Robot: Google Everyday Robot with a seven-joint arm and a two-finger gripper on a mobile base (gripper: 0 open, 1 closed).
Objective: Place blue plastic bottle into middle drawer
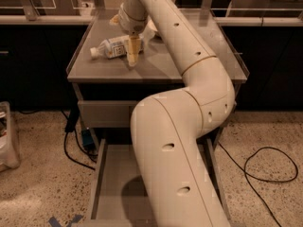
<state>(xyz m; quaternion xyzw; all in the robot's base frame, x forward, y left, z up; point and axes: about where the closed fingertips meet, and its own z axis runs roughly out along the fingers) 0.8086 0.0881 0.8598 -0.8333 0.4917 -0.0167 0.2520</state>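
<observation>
The blue plastic bottle (pixel 112 48) lies on its side on the cabinet top (pixel 161 65), white cap pointing left. My gripper (pixel 133 56) hangs from the long white arm and reaches down right at the bottle's right end, its yellowish fingers (pixel 134 51) pointing at the cabinet top. The middle drawer (pixel 113 183) is pulled open low in front of the cabinet, its grey floor bare; my arm's big lower link hides its right part.
A shallow white bowl (pixel 150 32) sits on the cabinet top behind the gripper, mostly hidden by the arm. A closed grey drawer front (pixel 106 112) is above the open drawer. Black cables (pixel 265 164) lie on the speckled floor at both sides. A pale container (pixel 7 141) stands at far left.
</observation>
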